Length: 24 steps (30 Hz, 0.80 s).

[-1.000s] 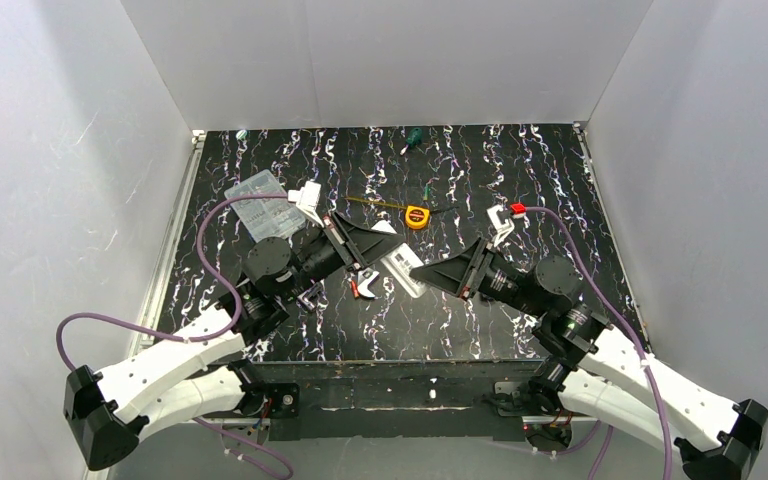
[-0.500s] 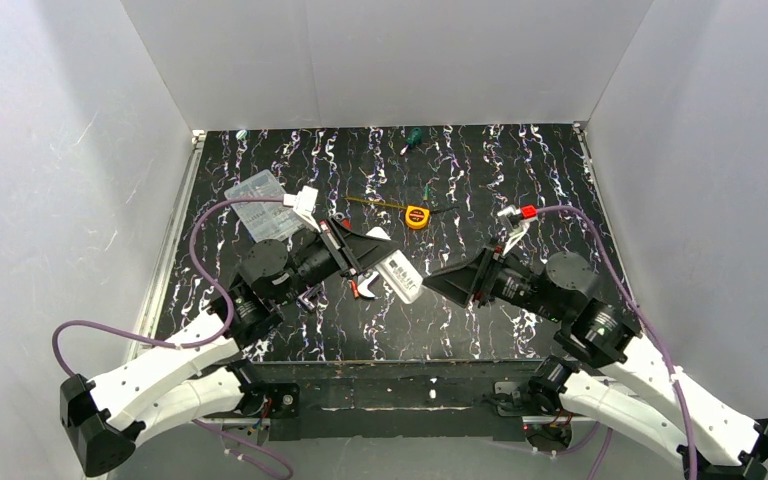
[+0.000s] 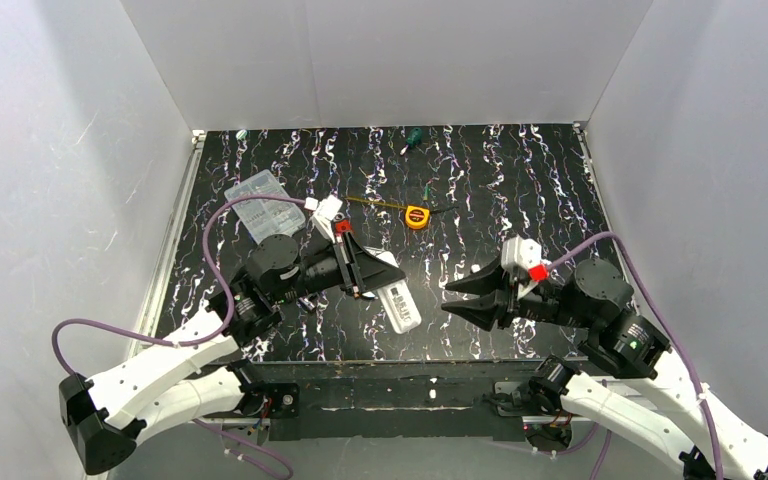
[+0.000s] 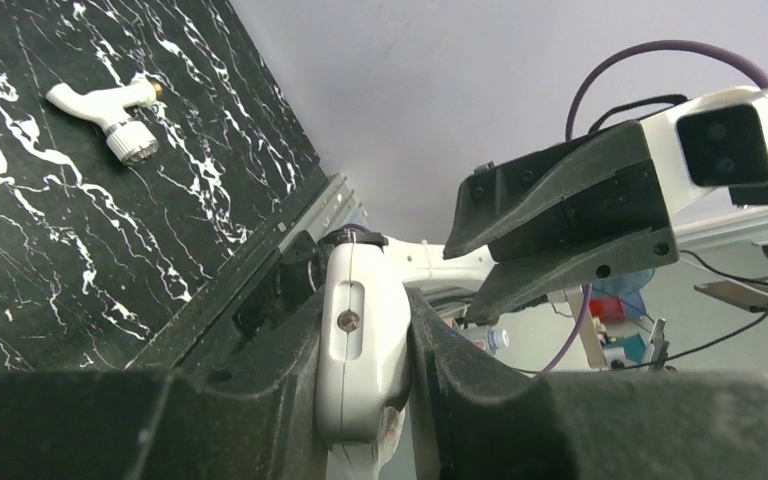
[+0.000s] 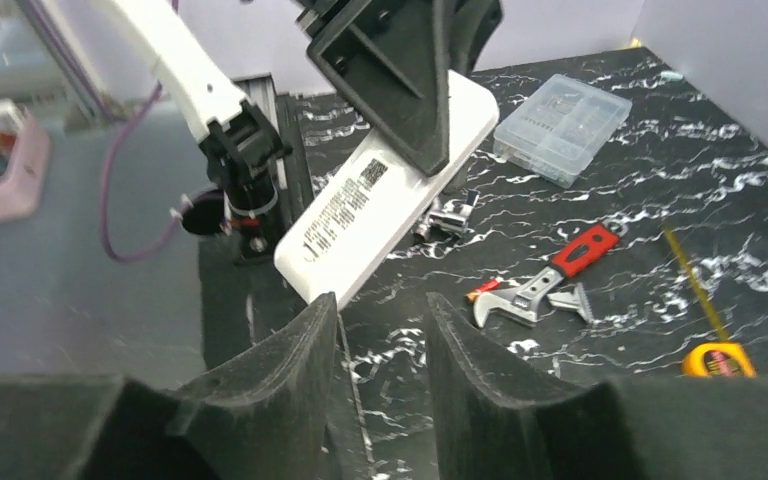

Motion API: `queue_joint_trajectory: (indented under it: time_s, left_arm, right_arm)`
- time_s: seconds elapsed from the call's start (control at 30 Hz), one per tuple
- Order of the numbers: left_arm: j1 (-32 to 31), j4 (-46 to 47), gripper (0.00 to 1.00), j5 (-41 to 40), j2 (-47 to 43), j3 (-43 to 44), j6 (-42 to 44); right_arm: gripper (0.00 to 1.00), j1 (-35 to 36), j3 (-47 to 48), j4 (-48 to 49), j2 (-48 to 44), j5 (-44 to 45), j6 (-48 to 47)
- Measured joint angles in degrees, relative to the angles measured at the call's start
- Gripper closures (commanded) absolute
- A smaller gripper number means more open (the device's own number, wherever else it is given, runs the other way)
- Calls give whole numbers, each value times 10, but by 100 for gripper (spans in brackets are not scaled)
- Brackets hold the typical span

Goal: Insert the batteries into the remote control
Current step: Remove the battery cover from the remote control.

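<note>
The white remote control (image 3: 398,303) hangs above the table's near middle, slanting down toward the front edge. My left gripper (image 3: 372,277) is shut on its upper end. In the left wrist view the remote control (image 4: 358,350) sits pinched between both dark fingers. The label side of the remote control (image 5: 385,205) faces the right wrist camera. My right gripper (image 3: 457,300) hovers just right of the remote's lower end, apart from it, open and empty. Its fingertips (image 5: 325,310) frame bare table. I cannot make out the batteries; a small orange-red piece (image 5: 486,288) by the wrench is too small to identify.
A red-handled wrench (image 5: 550,278) and shiny metal pieces (image 5: 450,215) lie under the remote. A clear compartment box (image 3: 258,203) sits at the left, a yellow tape measure (image 3: 417,216) in the middle and a green screwdriver (image 3: 412,137) at the back. A white tap-shaped piece (image 4: 110,112) lies near the front edge.
The right arm pulled back to the right and toward the front, away from the remote. The left gripper swung the remote's free end toward the front edge.
</note>
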Motion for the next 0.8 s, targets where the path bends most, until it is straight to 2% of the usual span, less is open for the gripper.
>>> queue_joint_trajectory:
  time_s: [0.13, 0.33, 0.57, 0.8]
  left_arm:
    - [0, -20, 100, 9, 7, 10, 4]
    - [0, -69, 100, -20, 7, 13, 5]
    - [0, -97, 100, -61, 5, 13, -3]
    - [0, -112, 100, -83, 1, 13, -20]
  right_arm:
    - [53, 0, 15, -39, 11, -36, -120]
    - [53, 0, 59, -82, 53, -77, -244]
    - [54, 2, 73, -98, 95, -122, -329]
    - [56, 28, 86, -97, 144, -136, -375]
